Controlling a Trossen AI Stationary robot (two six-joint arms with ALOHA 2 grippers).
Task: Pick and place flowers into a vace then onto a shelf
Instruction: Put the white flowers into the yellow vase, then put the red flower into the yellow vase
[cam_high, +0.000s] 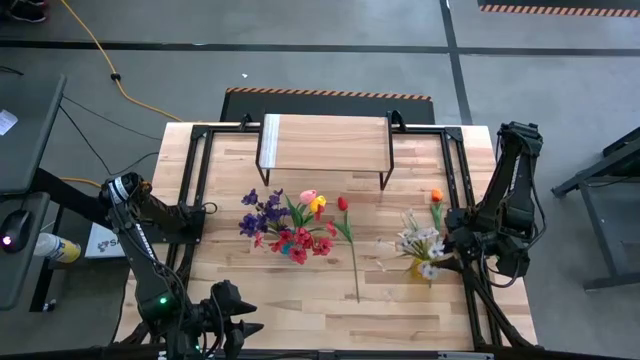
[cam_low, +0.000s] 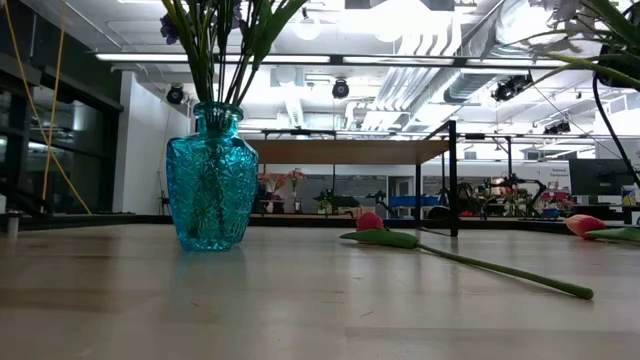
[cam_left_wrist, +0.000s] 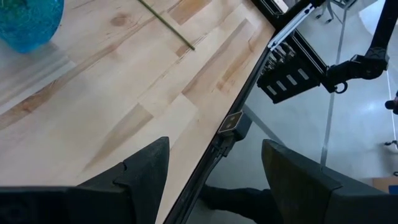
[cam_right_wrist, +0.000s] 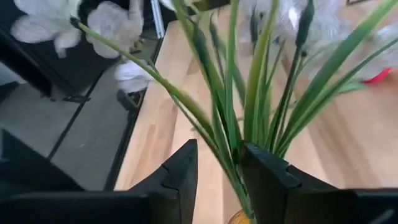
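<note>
While the right tool (cam_right_wrist: 217, 168) sits at the counter's right edge with its two dark fingers part-way apart about a bunch of thin green stems, the white-bloomed spray (cam_high: 420, 243) rising between them, the stock stands thus; whether those fingers press the stems or have let them go cannot be told, though a narrow gap shows beside the stems.

Item, flowers: purple, red, pink and yellow blooms (cam_high: 285, 225) bunched in a blue glass vase (cam_low: 211, 180) left of centre on the counter (cam_high: 300, 290); one red bloom on a long stem (cam_high: 352, 255) lying flat beside it; an orange bloom (cam_high: 436, 196) near the right rail; the white spray at the right tool, well apart from the vase.

Item, shelf (cam_high: 325, 143): at the far side of the counter, nothing on it.

Item, left tool (cam_left_wrist: 214, 171): fingers spread and empty, hanging over the near edge of the counter, away from every flower.

Risks, as judged: the white spray may slip or topple, since the grip looks loose; its splayed leaves could snag on a finger and drag the bunch askew.
</note>
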